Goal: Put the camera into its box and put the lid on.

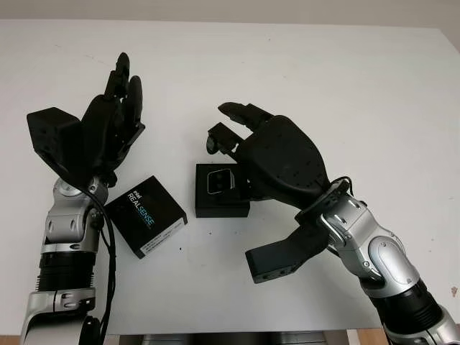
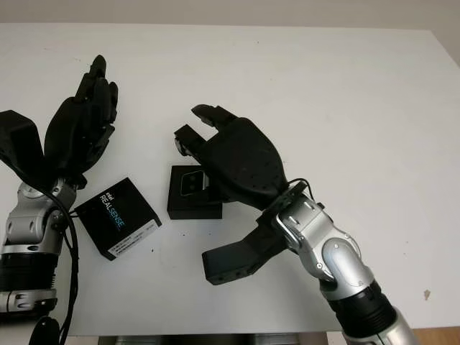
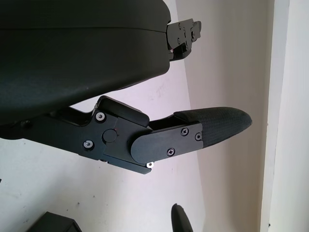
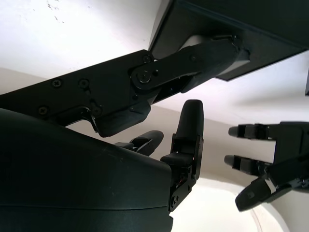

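Note:
A small black box sits open at the table's middle. The silver-rimmed camera lies inside it. The black lid, printed with RealSense, lies flat on the table just left of the box, apart from it. My right hand hovers open over the box's right and far side, its palm hiding part of the rim, holding nothing. In the right wrist view the box's open top shows beyond the thumb. My left hand is raised open above the table, behind and left of the lid.
The white table stretches wide to the right and back. Its front edge runs close below the lid and box. A pale wall stands beyond the far edge.

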You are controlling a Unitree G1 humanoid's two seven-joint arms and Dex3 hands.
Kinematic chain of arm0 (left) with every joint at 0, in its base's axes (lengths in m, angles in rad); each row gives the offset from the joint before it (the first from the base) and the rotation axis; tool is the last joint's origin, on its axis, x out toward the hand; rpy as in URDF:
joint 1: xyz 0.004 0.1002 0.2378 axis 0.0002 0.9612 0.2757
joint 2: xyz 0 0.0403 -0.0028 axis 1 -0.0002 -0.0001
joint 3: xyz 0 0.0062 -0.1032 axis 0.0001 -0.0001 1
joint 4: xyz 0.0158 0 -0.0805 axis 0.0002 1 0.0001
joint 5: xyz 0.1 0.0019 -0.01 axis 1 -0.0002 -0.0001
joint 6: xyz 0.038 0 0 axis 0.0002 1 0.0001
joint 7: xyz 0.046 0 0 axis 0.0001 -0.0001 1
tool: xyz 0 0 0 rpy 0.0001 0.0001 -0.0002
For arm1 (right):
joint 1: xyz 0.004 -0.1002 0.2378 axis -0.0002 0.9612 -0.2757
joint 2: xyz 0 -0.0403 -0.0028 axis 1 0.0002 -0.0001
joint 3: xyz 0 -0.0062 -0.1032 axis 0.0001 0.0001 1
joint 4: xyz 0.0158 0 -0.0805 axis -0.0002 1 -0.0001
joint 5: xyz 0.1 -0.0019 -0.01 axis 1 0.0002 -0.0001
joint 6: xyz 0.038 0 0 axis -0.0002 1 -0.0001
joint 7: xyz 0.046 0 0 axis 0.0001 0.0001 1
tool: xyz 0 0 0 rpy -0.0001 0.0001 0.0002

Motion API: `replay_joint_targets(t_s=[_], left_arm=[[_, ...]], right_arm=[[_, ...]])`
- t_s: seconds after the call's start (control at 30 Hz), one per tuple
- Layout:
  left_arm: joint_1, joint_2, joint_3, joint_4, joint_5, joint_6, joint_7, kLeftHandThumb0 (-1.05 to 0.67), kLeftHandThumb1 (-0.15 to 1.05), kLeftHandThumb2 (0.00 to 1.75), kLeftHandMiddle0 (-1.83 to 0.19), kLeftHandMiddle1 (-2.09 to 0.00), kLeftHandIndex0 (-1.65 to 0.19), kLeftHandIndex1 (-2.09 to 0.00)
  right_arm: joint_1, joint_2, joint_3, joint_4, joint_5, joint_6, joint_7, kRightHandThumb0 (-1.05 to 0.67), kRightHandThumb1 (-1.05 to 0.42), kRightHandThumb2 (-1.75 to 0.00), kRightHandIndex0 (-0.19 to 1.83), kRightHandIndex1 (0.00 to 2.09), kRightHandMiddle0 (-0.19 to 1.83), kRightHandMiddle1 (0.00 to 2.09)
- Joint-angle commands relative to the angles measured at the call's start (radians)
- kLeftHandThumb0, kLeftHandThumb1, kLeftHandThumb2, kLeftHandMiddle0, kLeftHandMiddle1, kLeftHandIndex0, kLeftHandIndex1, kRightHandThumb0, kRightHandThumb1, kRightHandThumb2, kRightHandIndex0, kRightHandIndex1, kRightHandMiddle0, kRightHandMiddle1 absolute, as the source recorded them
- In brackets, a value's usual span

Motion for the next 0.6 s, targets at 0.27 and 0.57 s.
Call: replay_joint_targets(t_s=[0.27, 0.57], left_arm=[[-0.006, 0.002, 0.002, -0.005, 0.002, -0.006, 0.002, -0.83, 1.05, 0.63, 0.19, 0.0, 0.19, 0.0], [-0.009, -0.003, 0.004, 0.001, -0.004, -0.014, 0.002, -0.82, 1.05, 0.61, 0.19, 0.0, 0.19, 0.0]], right_arm=[[0.021, -0.041, -0.02, -0.067, 0.042, -0.004, 0.063, -0.78, -1.02, -0.06, 0.44, 0.2, 0.36, 1.38], [0.023, -0.037, -0.014, -0.062, 0.021, 0.0, 0.061, -0.78, -1.02, -0.05, 0.5, 0.2, 0.44, 1.53]])
